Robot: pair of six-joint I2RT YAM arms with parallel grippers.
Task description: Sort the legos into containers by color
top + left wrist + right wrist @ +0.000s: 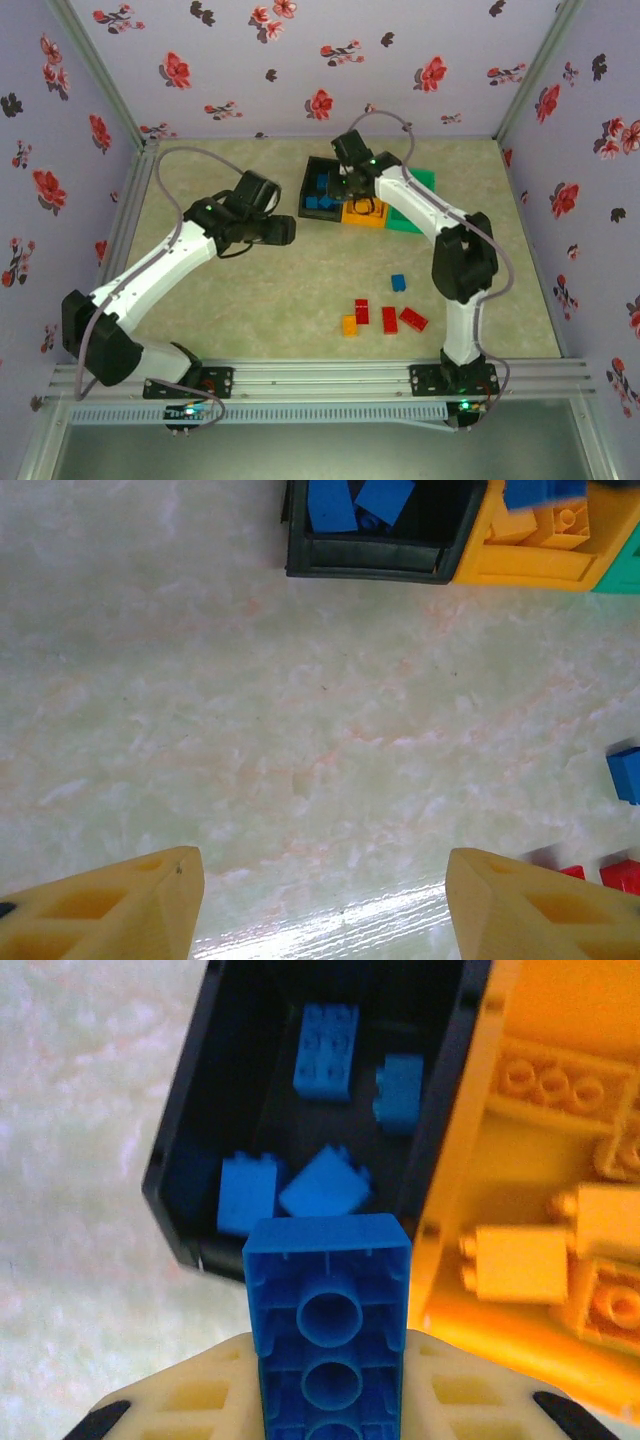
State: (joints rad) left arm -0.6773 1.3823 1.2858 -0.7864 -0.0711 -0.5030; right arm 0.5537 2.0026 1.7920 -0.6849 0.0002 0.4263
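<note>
Right fingers [190,1400] clamped shut on blue brick [328,1320], held over black bin [200,1090] where other blue bricks [325,1045] lie: colour match, release likely next. Left fingers [110,905] half open, empty, parked above counter [300,730], out of way.

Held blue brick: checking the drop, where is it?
Right wrist view: the blue brick sits in the right gripper over the black bin's near edge.

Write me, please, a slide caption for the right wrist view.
Right tool holding a blue brick at the black bin of blue bricks, beside the orange bin.
</note>
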